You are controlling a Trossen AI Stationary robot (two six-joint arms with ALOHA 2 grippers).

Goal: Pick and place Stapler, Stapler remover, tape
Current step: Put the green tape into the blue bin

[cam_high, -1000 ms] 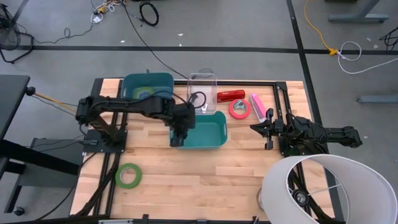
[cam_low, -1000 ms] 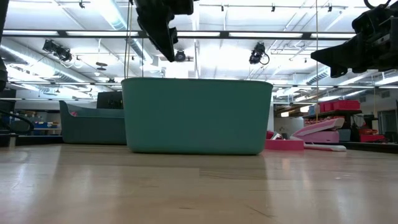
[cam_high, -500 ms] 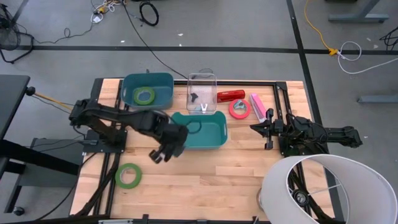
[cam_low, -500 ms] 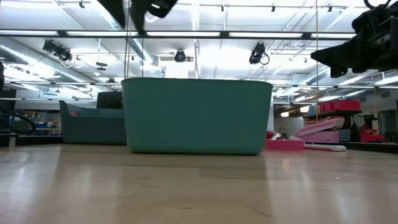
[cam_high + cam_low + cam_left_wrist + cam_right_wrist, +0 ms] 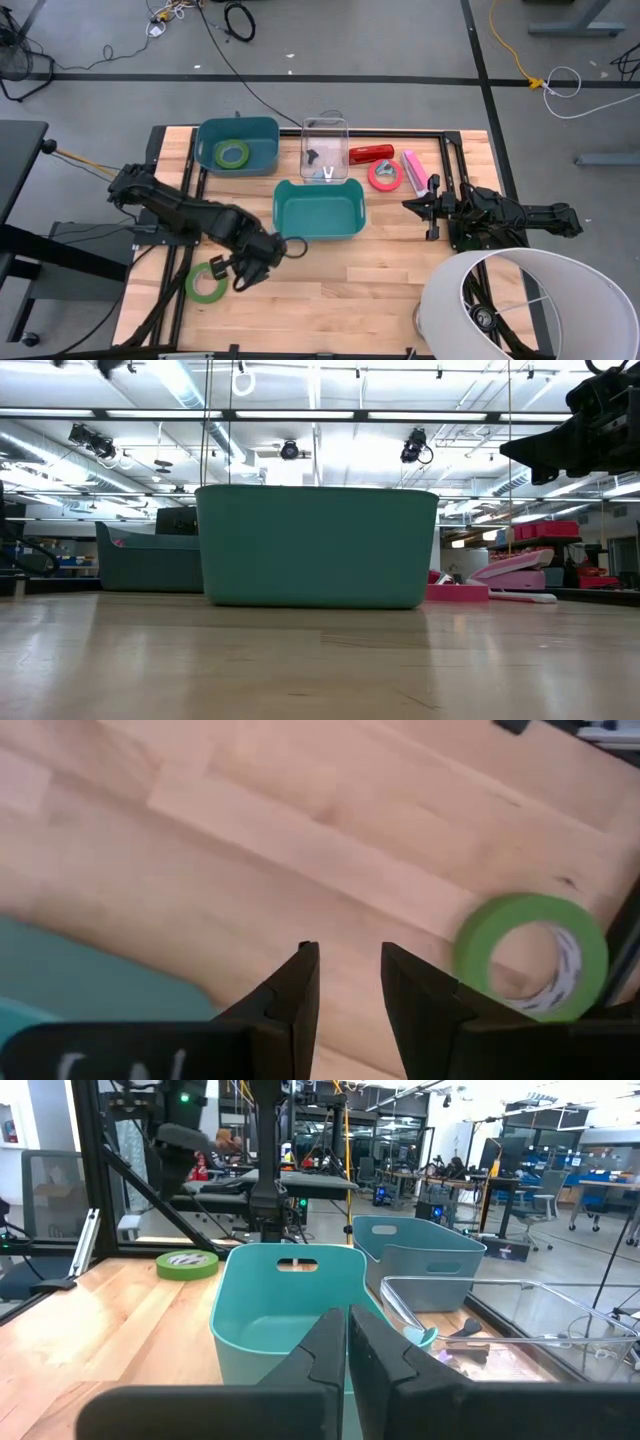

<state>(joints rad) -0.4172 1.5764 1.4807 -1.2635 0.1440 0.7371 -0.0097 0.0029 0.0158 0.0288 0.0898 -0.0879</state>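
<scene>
High view: the left gripper [image 5: 243, 272] hangs over the desk [image 5: 330, 290] near its front left part, just beside a green tape roll [image 5: 206, 283] that lies flat close to the front left corner. Its fingers stand a narrow way apart with nothing between them. A teal bin [image 5: 319, 209] sits mid-desk and looks empty. A darker bin [image 5: 237, 147] at the back left holds a second green roll [image 5: 232, 154]. A clear bin [image 5: 325, 150] at the back edge holds a small dark item, too small to name. To its right along the back lie a red stapler [image 5: 370, 153], a pink-red roll [image 5: 385, 175] and a pink stapler [image 5: 414, 171]. The right gripper [image 5: 431, 208] waits near the right edge, closed and empty.

Low view: the teal bin [image 5: 318, 546] fills the middle, the darker bin [image 5: 148, 565] shows behind on the left, the pink stapler [image 5: 512, 568] on the right. The right arm [image 5: 580, 430] hangs at upper right.

Left wrist view: the two fingers [image 5: 297, 1000] stand slightly parted over bare wood; the green roll [image 5: 530, 955] lies flat just to the right, untouched.

Right wrist view: the fingers [image 5: 325, 1350] meet tight. Beyond are the teal bin [image 5: 290, 1315], the clear bin [image 5: 500, 1315], the darker bin [image 5: 420, 1245] and the green roll [image 5: 187, 1263].
</scene>
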